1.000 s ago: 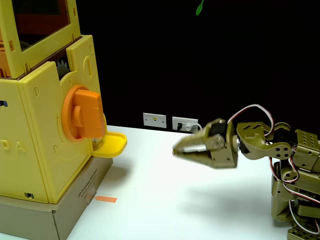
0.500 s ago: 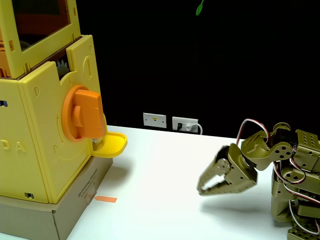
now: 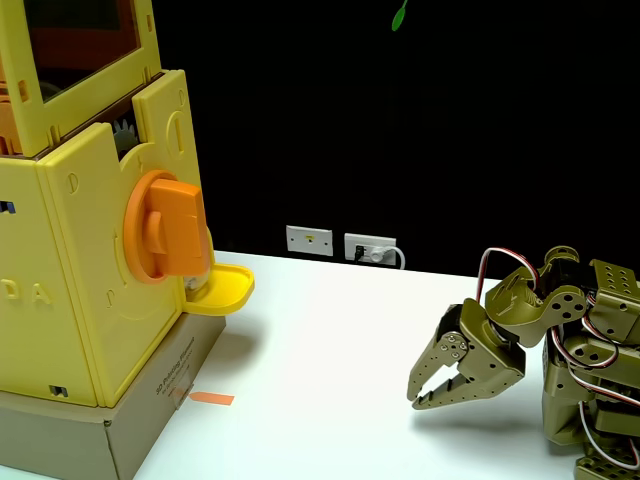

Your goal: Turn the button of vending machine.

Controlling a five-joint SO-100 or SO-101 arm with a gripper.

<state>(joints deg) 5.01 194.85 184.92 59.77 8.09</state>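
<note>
**Claw low at right, knob far off at left**

I'm looking at a white table (image 3: 330,330) under a black backdrop, two wall sockets (image 3: 340,243) sitting at the table's far edge. A small orange tape strip (image 3: 211,398) lies on the table beside the machine's grey base (image 3: 110,430). The machine (image 3: 90,270) fills the left of my fixed view, its orange window up top. The knob (image 3: 165,227) sits on the side panel facing right, its bar standing upright, just above the yellow tray (image 3: 222,288). My claw (image 3: 414,398) hangs low at right, tips down near the table, jaws a narrow gap apart, holding nothing. It's well apart from the knob, lower and right.
</note>
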